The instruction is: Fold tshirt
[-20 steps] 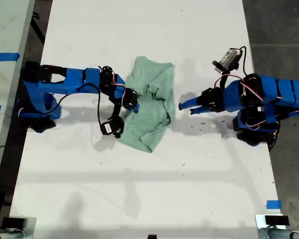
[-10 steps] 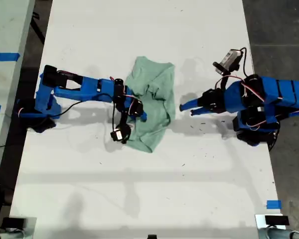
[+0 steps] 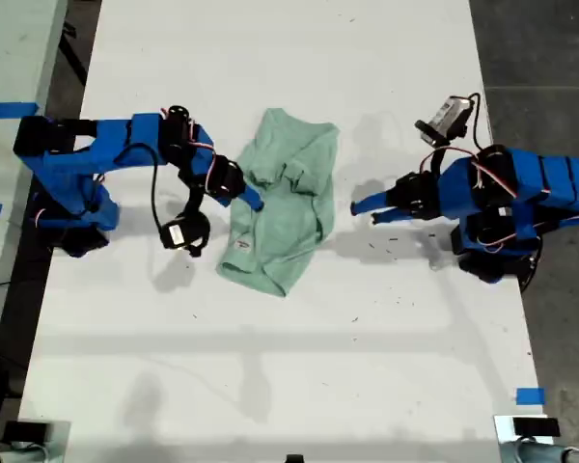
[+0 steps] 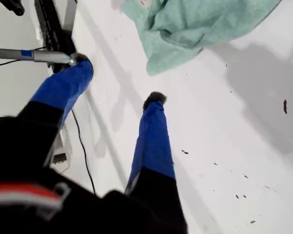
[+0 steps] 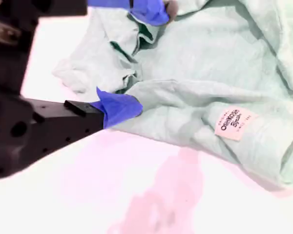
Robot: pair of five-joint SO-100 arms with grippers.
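My second gripper (image 5: 136, 53) is at the edge of the tshirt (image 3: 282, 207), on the side toward the exterior view's left. Its two blue fingers (image 5: 118, 108) stand apart from each other, one on the cloth edge and one above a fold, and between them lie only loose wrinkles, so the jaws are released and they pinch nothing. Just beyond the fingers the tshirt shows a small white label (image 5: 233, 123), and the fabric is bunched and partly turned over itself.

My first gripper (image 4: 119, 80) hovers over the bare white table (image 3: 299, 367), on the tshirt's other side, toward the exterior view's right. Its jaws are spread wide and they are empty. The nearest corner of the tshirt lies a short way ahead of the fingertips, not touching them.

The tshirt itself lies crumpled in the middle of the table, between my two grippers, much closer to the second one.
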